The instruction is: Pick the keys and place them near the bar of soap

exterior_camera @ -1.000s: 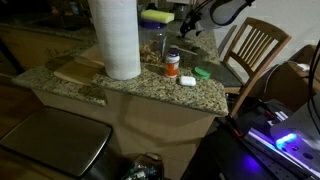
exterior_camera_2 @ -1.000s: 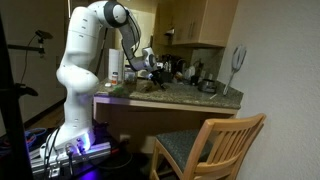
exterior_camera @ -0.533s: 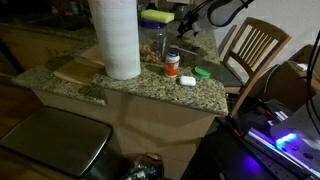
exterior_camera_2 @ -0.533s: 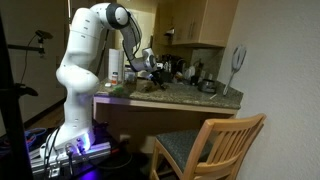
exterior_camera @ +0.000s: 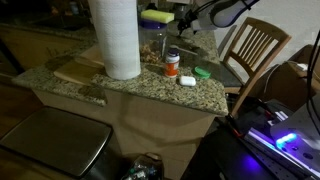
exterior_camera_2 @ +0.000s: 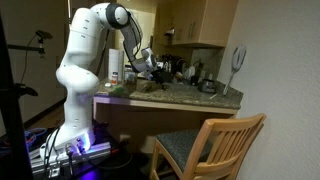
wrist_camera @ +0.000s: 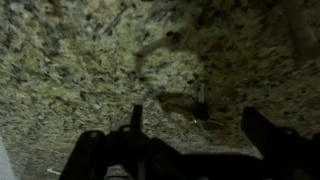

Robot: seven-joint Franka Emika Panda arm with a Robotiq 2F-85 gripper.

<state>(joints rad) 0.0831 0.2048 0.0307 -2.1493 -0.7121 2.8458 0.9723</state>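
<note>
In the wrist view the keys [wrist_camera: 199, 103] lie as a small dark shape on the speckled granite counter [wrist_camera: 80, 60], just ahead of and between my two fingers. My gripper [wrist_camera: 200, 132] is open and empty above them. In an exterior view my gripper [exterior_camera: 186, 24] hovers over the back of the counter. The white bar of soap [exterior_camera: 186, 80] lies near the front edge, beside the orange pill bottle [exterior_camera: 172, 63]. In the exterior view from the side my gripper [exterior_camera_2: 151, 68] hangs just above the countertop. The keys are too small to make out in both exterior views.
A tall paper towel roll [exterior_camera: 116, 38] stands next to a wooden board [exterior_camera: 78, 72]. A yellow-green sponge [exterior_camera: 155, 16] sits at the back and a green lid [exterior_camera: 203, 72] lies near the soap. A wooden chair [exterior_camera: 251, 50] stands beside the counter. Bottles and a pan [exterior_camera_2: 206, 86] crowd the far end.
</note>
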